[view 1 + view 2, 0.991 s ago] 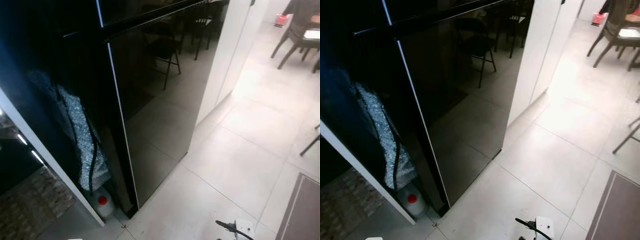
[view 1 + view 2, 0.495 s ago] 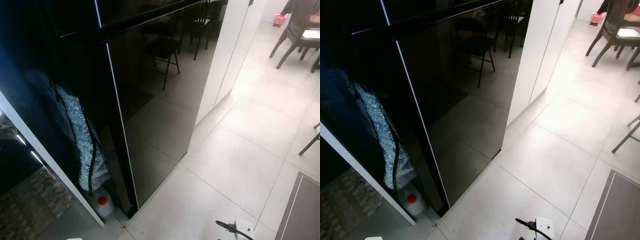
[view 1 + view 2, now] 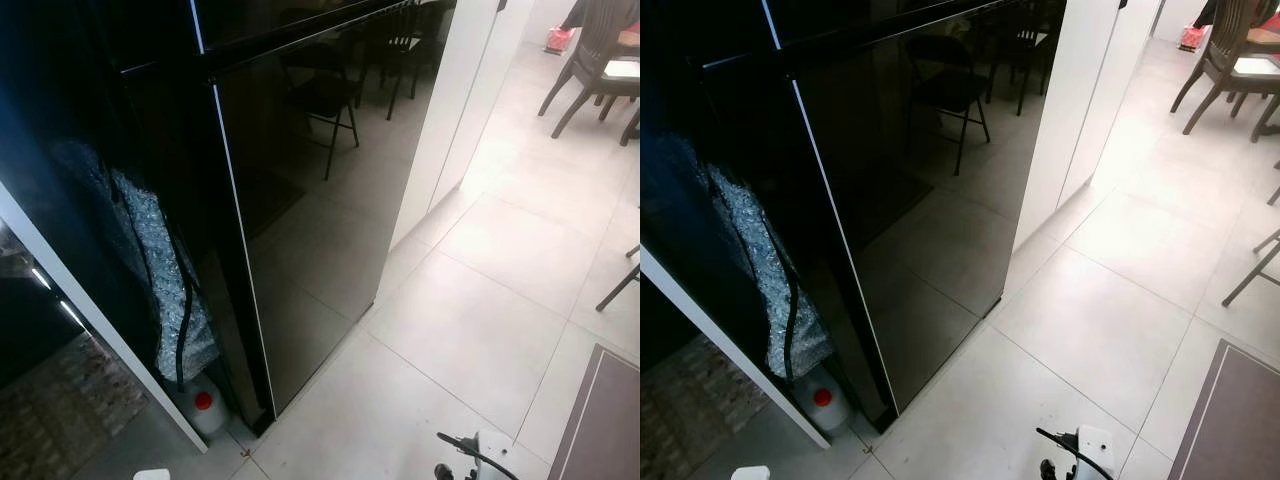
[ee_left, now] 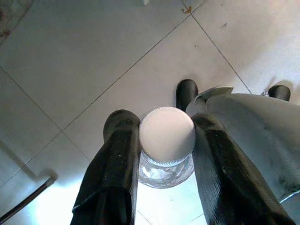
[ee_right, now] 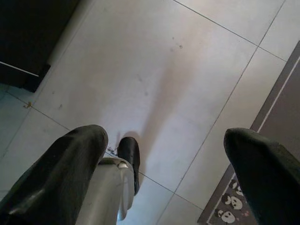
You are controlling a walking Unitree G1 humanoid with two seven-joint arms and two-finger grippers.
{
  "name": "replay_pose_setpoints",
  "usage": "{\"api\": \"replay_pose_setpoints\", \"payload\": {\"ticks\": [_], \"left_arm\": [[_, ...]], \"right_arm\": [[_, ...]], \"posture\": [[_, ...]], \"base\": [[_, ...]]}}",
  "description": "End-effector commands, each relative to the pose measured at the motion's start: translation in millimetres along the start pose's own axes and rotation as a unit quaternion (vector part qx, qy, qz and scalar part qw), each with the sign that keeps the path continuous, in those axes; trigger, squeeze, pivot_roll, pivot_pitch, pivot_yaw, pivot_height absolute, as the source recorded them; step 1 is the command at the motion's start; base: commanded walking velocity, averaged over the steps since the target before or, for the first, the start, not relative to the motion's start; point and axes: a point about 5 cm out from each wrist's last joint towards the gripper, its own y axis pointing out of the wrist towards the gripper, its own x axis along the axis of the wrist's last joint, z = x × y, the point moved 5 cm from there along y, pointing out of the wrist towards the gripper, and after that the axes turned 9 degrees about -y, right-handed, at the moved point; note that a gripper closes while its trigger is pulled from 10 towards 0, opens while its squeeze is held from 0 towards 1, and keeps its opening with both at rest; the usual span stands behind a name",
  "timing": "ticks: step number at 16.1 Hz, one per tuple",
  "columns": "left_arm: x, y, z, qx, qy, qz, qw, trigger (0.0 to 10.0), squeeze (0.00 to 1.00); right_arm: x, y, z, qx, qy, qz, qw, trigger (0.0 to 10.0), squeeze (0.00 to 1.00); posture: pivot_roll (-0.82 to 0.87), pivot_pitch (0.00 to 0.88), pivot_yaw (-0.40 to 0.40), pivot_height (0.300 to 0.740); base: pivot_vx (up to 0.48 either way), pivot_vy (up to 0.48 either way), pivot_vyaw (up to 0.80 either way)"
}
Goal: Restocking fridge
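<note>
The tall glossy black fridge stands shut, its door face mirroring a folding chair and the pale tiled floor. It is the landmark here: it lies ahead of the robot and toward its left side.

The left end effector has its two long black fingers closed on a clear glass jar with a white ribbed screw lid. The lid sits squarely between the fingers, one pressing on each side, and the jar's long axis runs straight away from the wrist camera, down toward the floor. So the thing to be stocked is already in hand, low at the robot's left and short of the fridge front.

The right end effector is spread wide and holds nothing, hanging over the tiles on the side away from the fridge, near the edge of a dark mat.

Beside the fridge's left flank, a small white plastic jug with a red cap sits on the floor under crinkled silver foil.

The door is probably the next concern; the free right arm looks the likelier one to pull it, though the left is nearer.
</note>
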Motion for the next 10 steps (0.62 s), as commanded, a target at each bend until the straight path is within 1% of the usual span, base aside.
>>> {"api": "replay_pose_setpoints", "payload": {"ticks": [1,3,4,7,9,10], "left_arm": [[-2,0.0,-3.0,-0.001,-0.008,-0.002,1.0,10.0,0.0],[-2,0.2,-6.2,-0.005,0.003,-0.003,1.0,10.0,0.0],[-2,0.4,-8.3,-0.006,0.017,-0.005,1.0,10.0,0.0],[0,0.7,-10.5,-0.01,0.04,-0.006,0.999,10.0,0.0],[10,1.0,-6.3,-0.002,0.043,-0.021,0.999,10.0,0.0],[18,1.1,-3.7,-0.001,0.046,-0.03,0.999,10.0,0.0]], "right_arm": [[0,-0.6,-6.7,-0.011,0.012,0.001,1.0,10.0,0.0],[0,-1.2,-9.9,-0.015,0.024,0.0,1.0,10.0,0.0],[0,-1.5,-12.0,-0.015,0.019,-0.001,1.0,10.0,0.0],[3,-1.5,-14.3,-0.021,0.005,-0.002,1.0,10.0,0.0],[9,0.0,-9.3,-0.019,0.003,-0.007,1.0,10.0,0.0],[14,1.4,-4.1,-0.017,0.003,-0.011,1.0,10.0,0.0]], "posture": [[-0.02,0.0,-0.037,0.74],[-0.05,0.0,-0.016,0.74],[-0.07,0.0,0.011,0.74],[-0.13,0.0,0.066,0.74],[-0.18,0.0,0.081,0.74],[-0.19,0.0,0.059,0.74]], "base": [[0.0,0.0,0.0],[0.0,0.0,0.0],[0.0,0.0,0.0],[0.0,0.0,0.0],[0.0,0.0,0.0],[0.0,0.0,0.0]]}}
